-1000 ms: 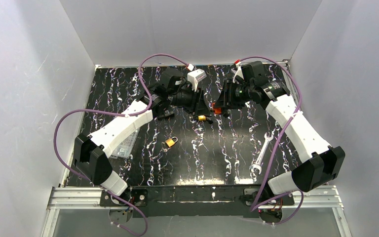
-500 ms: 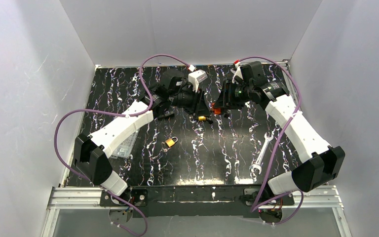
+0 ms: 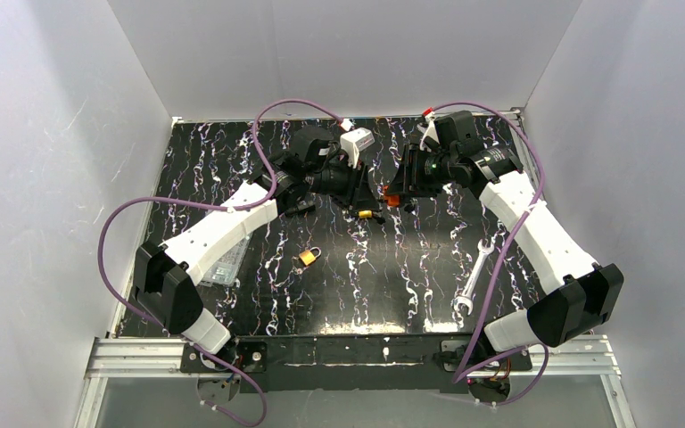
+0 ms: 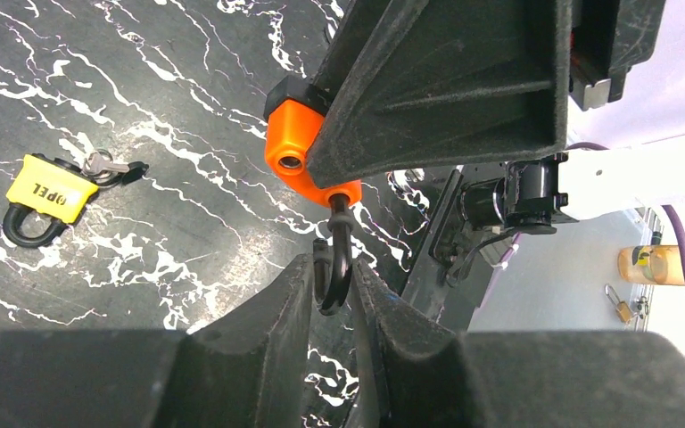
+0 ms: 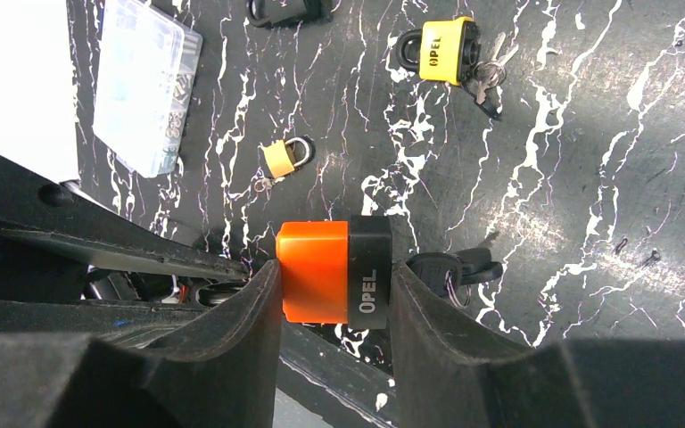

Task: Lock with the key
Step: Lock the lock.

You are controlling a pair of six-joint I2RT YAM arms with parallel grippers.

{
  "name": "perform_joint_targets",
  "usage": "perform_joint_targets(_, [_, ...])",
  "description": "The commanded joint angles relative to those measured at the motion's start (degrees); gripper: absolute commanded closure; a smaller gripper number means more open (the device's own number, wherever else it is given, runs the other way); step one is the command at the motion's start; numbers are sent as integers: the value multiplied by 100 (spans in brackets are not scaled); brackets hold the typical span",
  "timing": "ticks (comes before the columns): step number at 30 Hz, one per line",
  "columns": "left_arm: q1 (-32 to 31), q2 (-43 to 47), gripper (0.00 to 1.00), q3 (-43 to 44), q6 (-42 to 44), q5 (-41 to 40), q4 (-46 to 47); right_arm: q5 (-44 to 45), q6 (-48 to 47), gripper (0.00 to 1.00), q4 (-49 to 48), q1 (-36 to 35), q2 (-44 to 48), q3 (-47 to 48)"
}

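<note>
1. Orange padlock (image 3: pixel 393 200), top view: it is above the far middle of the counter (image 3: pixel 366 294), between the two hands. The left hand (image 3: pixel 363 191) comes from the left and the right hand (image 3: pixel 399 189) from the right, and they almost meet there. Their jaws are too small to read in this view. A yellow padlock (image 3: pixel 365 213) lies on the counter just below the hands. A small brass padlock (image 3: pixel 309 257) lies nearer to the bases, a wrench (image 3: pixel 469 280) lies at the right, and a clear plastic box (image 3: pixel 228 259) is partly under the left arm.

2. Left wrist view: the orange padlock (image 4: pixel 296 152) hangs above the counter, against a black finger of the right hand (image 4: pixel 446 89). Its black shackle (image 4: pixel 334 259) points down between the left fingers (image 4: pixel 272 312), which are closed on it from both sides. I can see only one leg of the shackle going into the body. The yellow padlock (image 4: pixel 49 187) lies on the counter at the left with keys (image 4: pixel 107 165) beside it.

3. Right wrist view: the right hand (image 5: pixel 334 294) grips the orange padlock (image 5: pixel 312 267) by its two ends, one finger on each end. The black end of the body carries the word OPEL. A key (image 5: pixel 446 266) with a black head is at this end, touching it. On the counter beyond it lie the yellow padlock (image 5: pixel 447 49), the small brass padlock (image 5: pixel 281 159) and the plastic box (image 5: pixel 143 85).
</note>
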State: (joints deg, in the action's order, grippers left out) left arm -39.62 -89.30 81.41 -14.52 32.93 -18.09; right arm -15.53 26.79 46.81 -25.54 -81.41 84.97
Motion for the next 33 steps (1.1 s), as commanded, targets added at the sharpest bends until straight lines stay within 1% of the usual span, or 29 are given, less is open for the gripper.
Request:
perform_joint_targets(1, [-49, 54, 80, -18, 73, -24, -38, -78, 27, 99, -183, -23, 229, 222])
perform_joint_targets(4, [-63, 43, 85, -9, 60, -66, -4, -82, 29, 99, -175, -25, 225, 222])
perform_joint_targets(7, [-76, -1, 91, 12, 19, -99, 15, -89, 45, 99, -172, -28, 238, 222])
perform_joint_targets(9, [-93, -36, 100, 41, -21, -149, 9, -92, 55, 99, -182, -30, 259, 217])
perform_joint_targets(15, [-136, 85, 100, -10, -73, -499, 0, -77, 89, 99, -211, -30, 367, 209])
perform_joint_targets(16, [-135, 166, 100, -23, -97, -566, 25, -67, 90, 95, -226, -31, 409, 194])
perform_joint_targets(17, [-134, 256, 100, -21, -110, -613, 34, -67, 80, 84, -272, -32, 470, 165])
perform_joint_targets(18, [-131, 354, 100, -20, -116, -658, 60, -71, 68, 71, -357, -26, 545, 125])
perform_joint_targets(20, [-128, 559, 100, 17, -98, -625, 108, -94, 45, 48, -558, -30, 757, 36])
perform_joint_targets(21, [-127, 678, 100, 31, -110, -637, 125, -98, 21, 42, -671, -30, 885, -2])
perform_joint_targets(24, [-131, 963, 100, 82, -175, -553, 124, -103, -37, 33, -994, -30, 1284, -115])
perform_joint_targets(28, [-127, 947, 100, 496, -255, -269, -337, -179, -74, 28, -1515, -31, 1855, -346])
perform_joint_targets(33, [-131, 1319, 100, 284, -831, 290, 360, -784, -157, 27, -2205, -26, 2502, -737])
